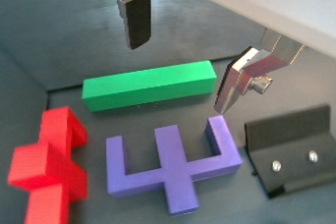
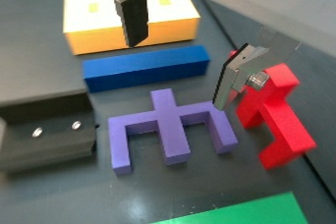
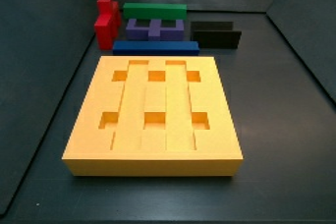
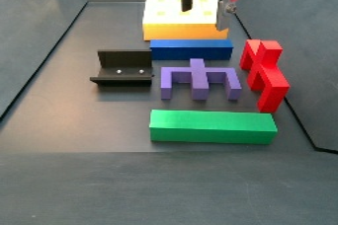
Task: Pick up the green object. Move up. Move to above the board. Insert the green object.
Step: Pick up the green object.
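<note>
The gripper hangs open and empty, above the pieces and well short of the green bar. The bar lies flat on the floor, untouched, at the far end of the row from the board, so I judge the pick-up step is only starting. Next the jaws must travel over the bar, straddle its narrow width and descend. Just beside the bar sits the purple block, with the red piece alongside, the blue bar against the board, and the fixture off to one side. The purple block's prongs crowd one long face, leaving a finger little room.
</note>
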